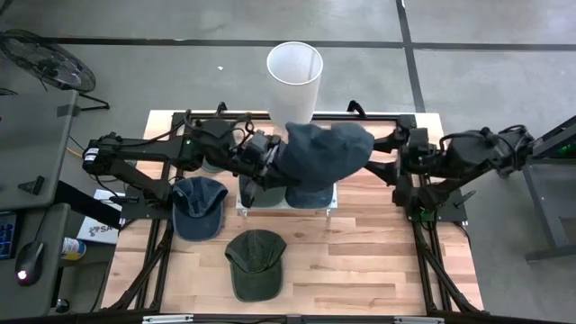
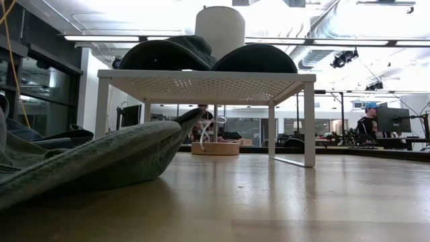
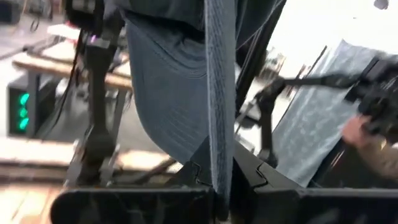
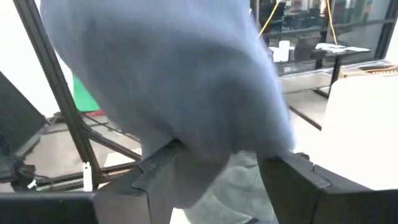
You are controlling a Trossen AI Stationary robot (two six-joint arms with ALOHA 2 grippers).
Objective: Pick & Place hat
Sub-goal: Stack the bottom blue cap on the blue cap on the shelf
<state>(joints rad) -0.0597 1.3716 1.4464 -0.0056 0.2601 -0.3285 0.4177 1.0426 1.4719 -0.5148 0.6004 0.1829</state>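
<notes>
a handover is in hand above the white rack (image 1: pixel 331 203) near the table's far edge. the left gripper (image 3: pixel 217 186) is clenched on the blue cap (image 1: pixel 326 151); the right gripper (image 4: pixel 214 171) stands released around its other side. next, the right arm likely needs to back clear. the cap's long axis runs left to right; where its brim points is unclear.
</notes>
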